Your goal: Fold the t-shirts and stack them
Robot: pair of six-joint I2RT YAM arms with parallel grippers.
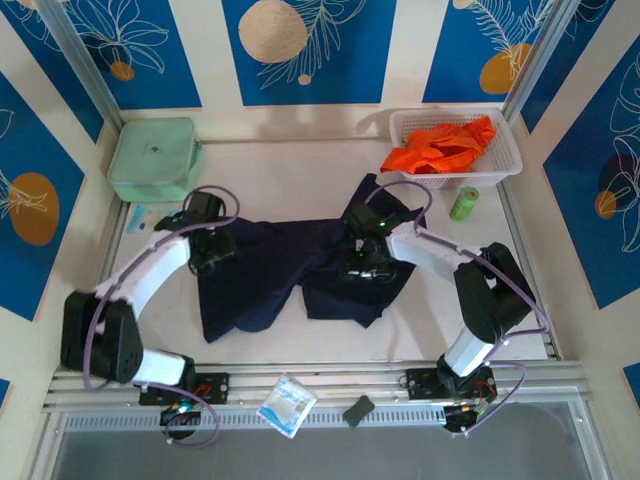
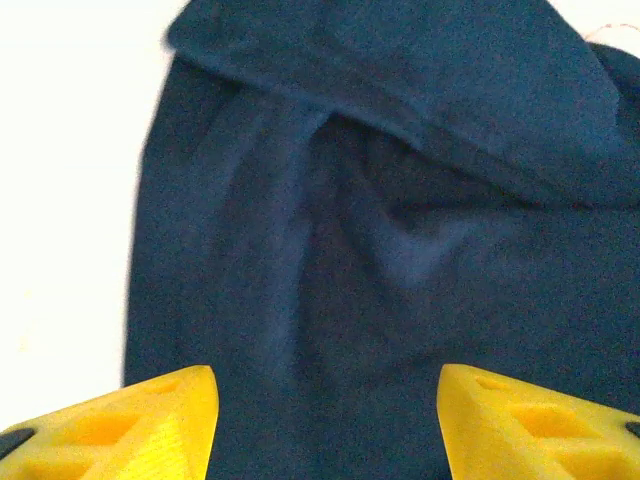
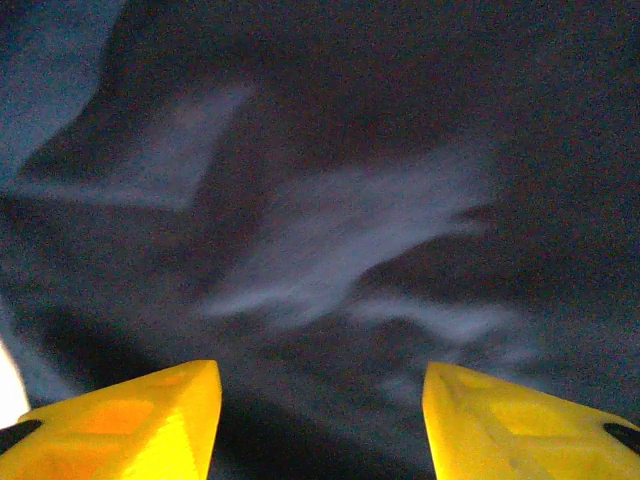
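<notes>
The dark navy t-shirt (image 1: 290,270) lies rumpled and spread across the middle of the table. My left gripper (image 1: 212,252) hovers over its left part, yellow fingers (image 2: 160,425) wide apart and nothing between them; the left wrist view has the shirt (image 2: 400,230) with a folded hem across the top. My right gripper (image 1: 366,266) is over the shirt's right part, also open, its fingers (image 3: 520,425) apart above wrinkled dark cloth (image 3: 330,240). The orange t-shirt (image 1: 440,148) sits bunched in the white basket (image 1: 505,165) at the back right.
A pale green zipped case (image 1: 155,158) sits at the back left. A small green roll (image 1: 464,203) stands in front of the basket. A small blue item (image 1: 137,218) lies by the left arm. On the front rail lie a plastic packet (image 1: 287,404) and a dark block (image 1: 358,410).
</notes>
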